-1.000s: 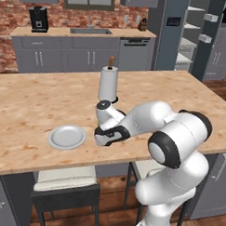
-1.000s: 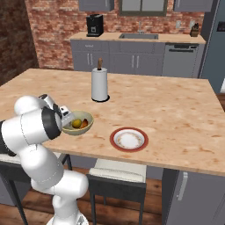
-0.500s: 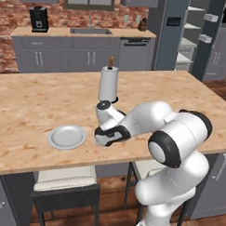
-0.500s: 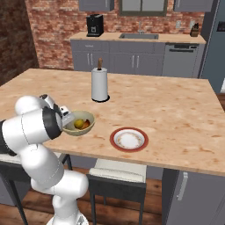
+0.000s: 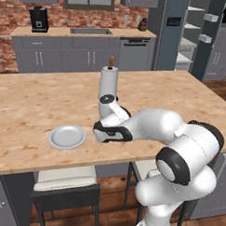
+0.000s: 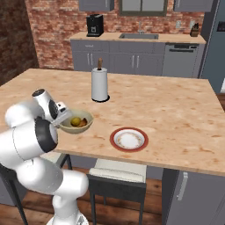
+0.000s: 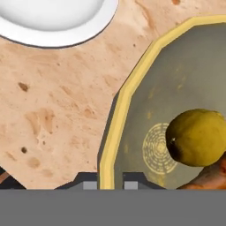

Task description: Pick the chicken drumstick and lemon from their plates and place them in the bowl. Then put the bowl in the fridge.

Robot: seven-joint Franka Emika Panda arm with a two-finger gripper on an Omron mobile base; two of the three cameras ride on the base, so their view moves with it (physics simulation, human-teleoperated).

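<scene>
The gripper point(image 7: 110, 178) was clamped on the near rim of the bowl point(image 7: 132, 88), one finger tip on each side of the pale edge, the natural hold for lifting a deep vessel with narrow jaws. The bowl sat on the wooden counter point(image 5: 36, 102) near its front edge, with the arm bent low over the counter to reach it. The lemon point(image 7: 196, 137) lay inside the bowl, and beside it at the lower right a brown-orange form showed that was probably the chicken drumstick point(image 7: 212, 178) (cut off by the picture edge, so the bone end could not be confirmed). In the right base view the bowl point(image 6: 77, 127) appeared with both items inside, just beside the wrist. Both plates were bare: the light grey plate point(image 5: 67, 137) lay just beside the bowl, and the red-rimmed plate point(image 6: 128, 139) was a little farther off on the other side. Loading therefore appeared complete, and the remaining work was carrying the bowl to the fridge point(image 5: 167, 33), which stood beyond the counter. The bowl had a faceted olive wall and a ringed pattern at its base; the lemon skin looked dull and finely pitted. The counter showed a pale grained wood with dark knots.
</scene>
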